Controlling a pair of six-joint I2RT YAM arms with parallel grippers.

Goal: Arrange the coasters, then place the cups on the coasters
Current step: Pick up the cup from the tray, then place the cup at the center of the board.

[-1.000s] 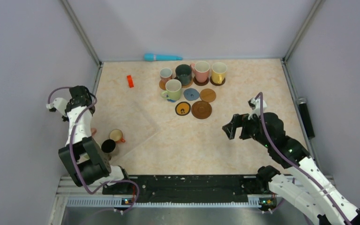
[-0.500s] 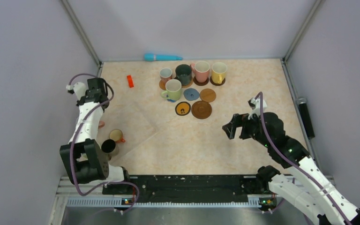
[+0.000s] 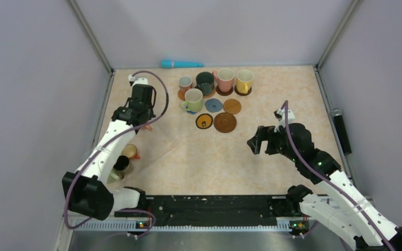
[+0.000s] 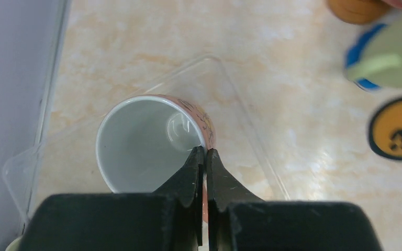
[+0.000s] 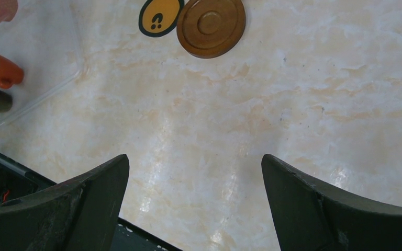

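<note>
I am holding a small salmon-pink mug with a white inside point(image 4: 141, 144) by its rim. My left jaws are pinching fully shut on its wall, and the mug is hanging over the clear plastic tray point(image 4: 152, 83) toward the left edge of the table point(image 3: 214, 162), apart from the coaster group at the far middle. My right jaws are standing wide open, gripping nothing, over bare table toward the right edge. I am judging this as the cup-placing step: five mugs are sitting in the far group, on coasters as far as I can tell, and four coasters are lying bare. These are the grey-blue disc point(image 3: 213, 105), the tan round disc point(image 3: 232, 106), the black-rimmed orange disc point(image 3: 204, 121) and the large dark brown disc point(image 3: 224, 122). Next I am planning to bring the mug to the bare table at the near middle, close to my right jaws, and open there. An orange mug point(image 3: 131, 151) and a black mug point(image 3: 121, 162) are waiting toward the near-left corner.
</note>
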